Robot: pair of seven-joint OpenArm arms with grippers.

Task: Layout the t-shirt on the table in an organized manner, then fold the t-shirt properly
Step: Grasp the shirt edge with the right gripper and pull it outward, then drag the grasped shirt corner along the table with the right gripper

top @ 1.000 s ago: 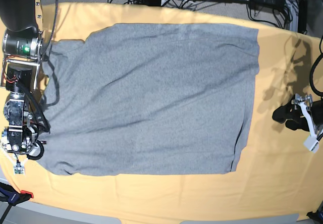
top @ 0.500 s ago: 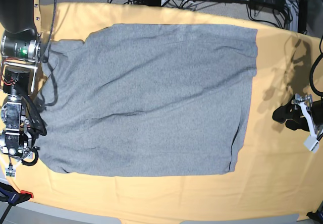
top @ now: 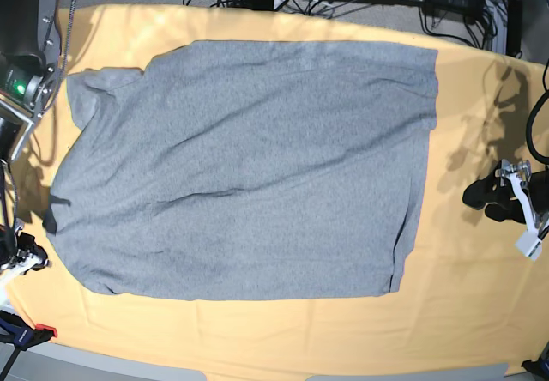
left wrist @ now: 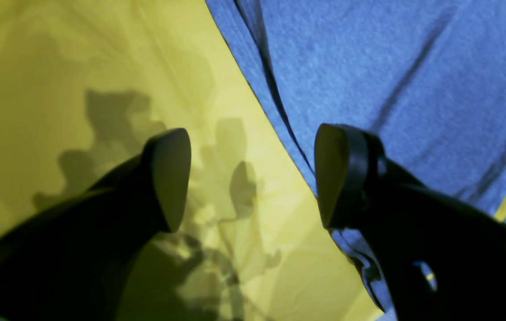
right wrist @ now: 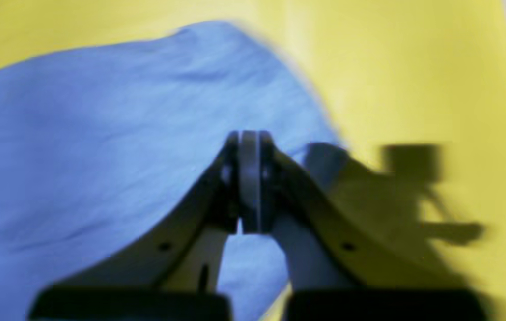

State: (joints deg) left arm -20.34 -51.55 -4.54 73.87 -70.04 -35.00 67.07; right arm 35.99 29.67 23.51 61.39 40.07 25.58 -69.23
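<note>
The t-shirt [top: 249, 166] lies spread flat across the middle of the counter [top: 463, 312], plain grey side up, with soft creases running over it and a thin dark seam edge along its side nearest the left arm. No lettering shows on the face that is up.

The left gripper [left wrist: 253, 178] hovers above the counter with its jaws spread wide and nothing between them; one fingertip [left wrist: 168, 178] sits over bare yellow cloth, the other over the shirt's hem. In the base view that gripper [top: 506, 194] shows clearly at the frame's edge.

The right gripper [right wrist: 248, 178] has its jaws pressed together, at a rounded edge of the shirt. The picture is blurred, but no cloth is pinched there. In the base view it is mostly cut off at the frame's edge.
</note>
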